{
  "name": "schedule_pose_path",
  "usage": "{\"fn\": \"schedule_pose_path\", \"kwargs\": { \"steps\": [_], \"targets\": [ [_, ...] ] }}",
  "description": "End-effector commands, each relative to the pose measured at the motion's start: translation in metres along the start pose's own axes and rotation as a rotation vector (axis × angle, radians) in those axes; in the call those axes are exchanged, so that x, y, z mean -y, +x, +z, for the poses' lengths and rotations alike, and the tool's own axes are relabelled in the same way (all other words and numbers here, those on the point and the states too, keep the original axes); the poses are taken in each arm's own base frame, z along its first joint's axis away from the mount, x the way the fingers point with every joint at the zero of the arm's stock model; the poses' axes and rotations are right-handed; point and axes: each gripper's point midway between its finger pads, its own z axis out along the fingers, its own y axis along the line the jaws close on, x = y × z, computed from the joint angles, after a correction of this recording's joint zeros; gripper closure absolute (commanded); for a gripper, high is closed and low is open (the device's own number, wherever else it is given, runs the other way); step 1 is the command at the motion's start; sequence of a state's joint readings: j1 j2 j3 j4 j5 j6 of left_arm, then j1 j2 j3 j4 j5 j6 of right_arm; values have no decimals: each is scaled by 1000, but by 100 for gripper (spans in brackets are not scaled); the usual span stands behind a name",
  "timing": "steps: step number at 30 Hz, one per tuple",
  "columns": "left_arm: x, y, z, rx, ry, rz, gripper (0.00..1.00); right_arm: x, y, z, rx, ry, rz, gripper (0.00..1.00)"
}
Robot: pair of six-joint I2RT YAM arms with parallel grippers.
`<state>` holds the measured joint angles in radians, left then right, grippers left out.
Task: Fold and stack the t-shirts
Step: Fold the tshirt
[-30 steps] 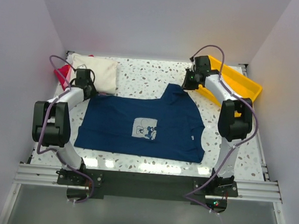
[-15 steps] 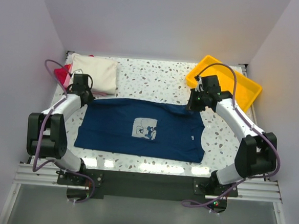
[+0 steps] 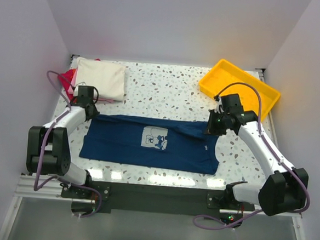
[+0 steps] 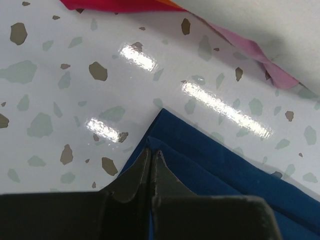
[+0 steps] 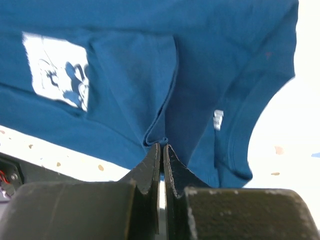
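While the navy t-shirt (image 3: 153, 144) lies across the near half of the speckled table (image 3: 162, 92), both arms have a pinch on its far edge. Over on the left, the left gripper (image 3: 90, 114) sits at the shirt's far-left corner, and the wrist view shows its fingers (image 4: 135, 172) pressed together right on that blue corner. Across the way, the right gripper (image 3: 210, 128) is at the far-right end, fingers closed tight on a ridge of cloth. That far edge is doubled over, and the pale chest print (image 3: 155, 137) faces up near the middle. Back in the far-left corner, the cream t-shirt (image 3: 101, 78) rests folded on top of the pink t-shirt (image 4: 260, 55) and the red t-shirt (image 3: 68, 79). The yellow tray (image 3: 218, 73) sits far right.
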<state>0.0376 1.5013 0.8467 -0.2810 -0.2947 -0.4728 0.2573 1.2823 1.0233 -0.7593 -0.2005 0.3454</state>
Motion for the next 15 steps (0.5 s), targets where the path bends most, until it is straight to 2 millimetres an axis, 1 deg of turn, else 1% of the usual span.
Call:
{"fn": "schedule_pose_path", "kwargs": {
  "steps": [1,8,15],
  "targets": [
    [-12,-10,-9,49,-36,-43,100,5,19,-10,-37,29,21,100],
    [-18,-7,-21,71,-36,-71,100,8,29,-18,-58,41,33,100],
    [-27,11,-28,43,-53,-89,100,9,42,-27,-94,45,34,100]
  ]
}}
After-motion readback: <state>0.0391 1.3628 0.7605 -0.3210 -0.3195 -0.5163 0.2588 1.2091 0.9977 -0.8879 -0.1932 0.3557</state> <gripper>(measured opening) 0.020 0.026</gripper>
